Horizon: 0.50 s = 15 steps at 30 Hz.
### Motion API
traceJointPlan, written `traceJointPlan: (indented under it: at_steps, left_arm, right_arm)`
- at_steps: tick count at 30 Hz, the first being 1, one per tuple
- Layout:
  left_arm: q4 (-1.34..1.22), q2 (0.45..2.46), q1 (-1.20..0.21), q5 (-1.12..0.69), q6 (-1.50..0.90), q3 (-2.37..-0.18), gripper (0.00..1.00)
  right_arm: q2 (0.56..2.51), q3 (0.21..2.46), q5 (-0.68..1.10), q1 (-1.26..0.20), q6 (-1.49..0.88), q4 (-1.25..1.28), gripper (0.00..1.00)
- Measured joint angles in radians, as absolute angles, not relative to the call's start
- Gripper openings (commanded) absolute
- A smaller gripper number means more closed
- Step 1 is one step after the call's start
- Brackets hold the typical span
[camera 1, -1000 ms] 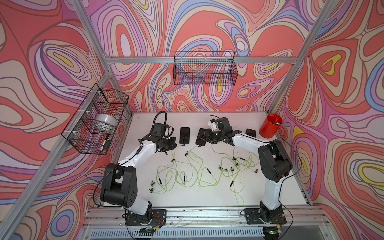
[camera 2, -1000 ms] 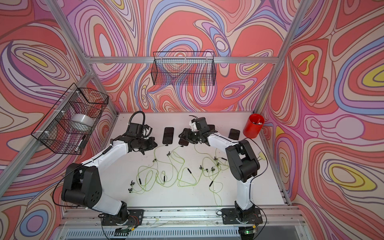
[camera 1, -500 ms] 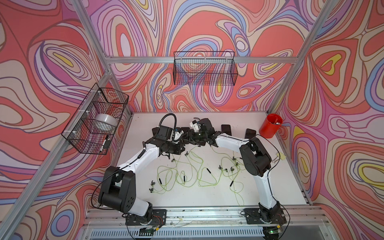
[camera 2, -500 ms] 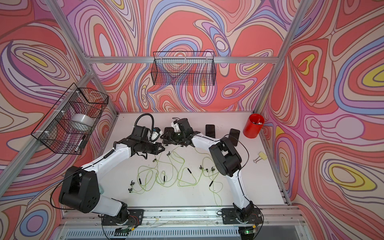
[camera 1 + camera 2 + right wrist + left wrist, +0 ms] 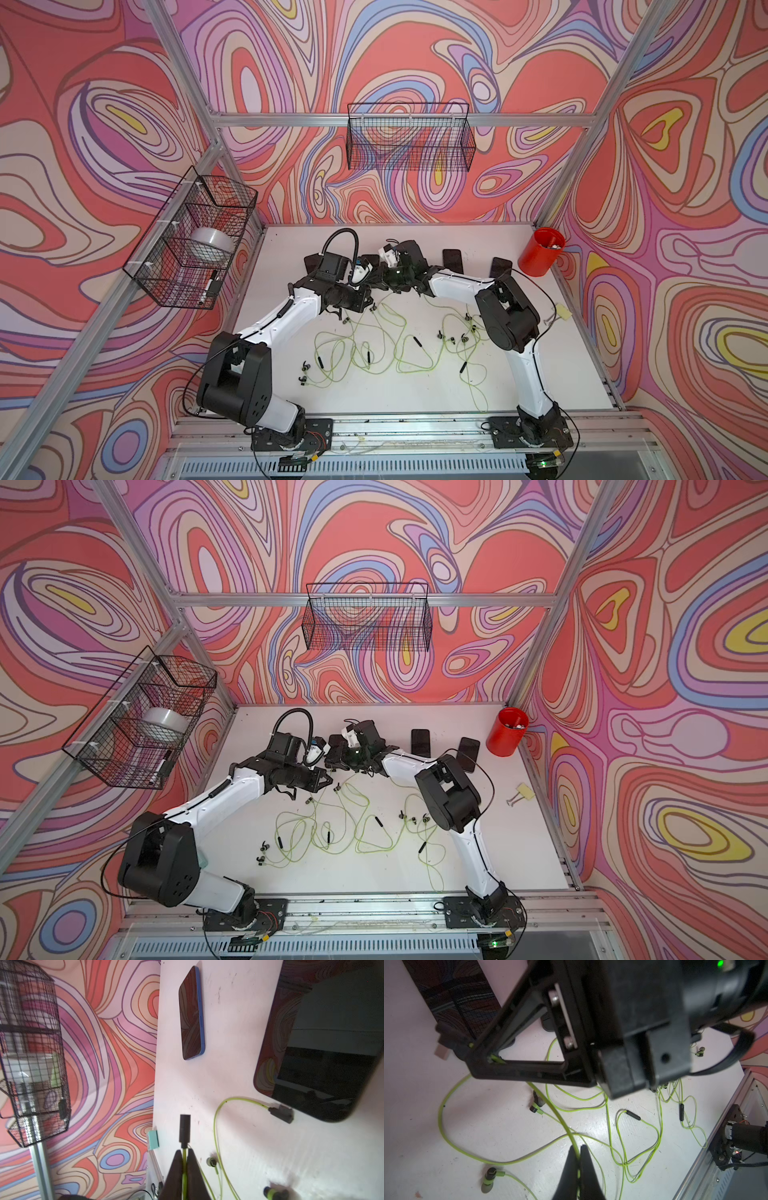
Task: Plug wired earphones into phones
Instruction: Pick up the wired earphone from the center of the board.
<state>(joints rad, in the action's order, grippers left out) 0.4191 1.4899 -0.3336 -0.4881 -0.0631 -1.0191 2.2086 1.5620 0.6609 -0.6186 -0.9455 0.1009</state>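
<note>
right claw (image 5: 184, 1152): clenched on the cable (image 5: 184, 1169), pinching just behind the plug (image 5: 184, 1128); the plug sticks out past the tips, in the air, touching no phone.
left claw (image 5: 578, 1148): clenched too, on a green cable farther back; it looks like the same one, running up to the right claw's tips.
claw spot: both meet near 12 o'clock of the table (image 5: 561, 374), just in front of the phone row.
nearest phone (image 5: 324, 1064): flat, screen up, beside the right claw; a second plug (image 5: 281, 1114) sits against its short edge and looks seated.
blue-rimmed phone (image 5: 191, 1014): farther toward 11 o'clock, no cable at it, likely target.
spare phones (image 5: 452, 261): two more around 1 o'clock.
loose earphones (image 5: 374, 353): tangle from centre toward 6 o'clock.
red cup (image 5: 540, 257): 2 o'clock corner, out of the way.
cable feel: thin, limp, featherlight; probably buckles if pushed and may snag in the tangle.
plug feel: small, stiff, smooth; may swivel, since the pinch is on the cord and not the body.
phone feel: light, glossy, likely slides when pushed; wants bracing.
where to hold: the stiff plug body or right at its neck; left claw is better used pinning the phone or feeding slack.
</note>
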Motion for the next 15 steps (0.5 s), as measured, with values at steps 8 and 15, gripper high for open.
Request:
traceJointPlan:
  at_steps: [8, 15]
  left_arm:
    - [0.388, 1.424, -0.334, -0.455, -0.074, -1.001, 0.78]
    - [0.231, 1.229, -0.251, -0.500, -0.268, -0.879, 0.92]
  right_arm:
    - [2.209, 1.545, 0.659, -0.618, -0.935, 0.123, 0.00]
    - [2.196, 1.438, 0.660, -0.585, -0.938, 0.204, 0.00]
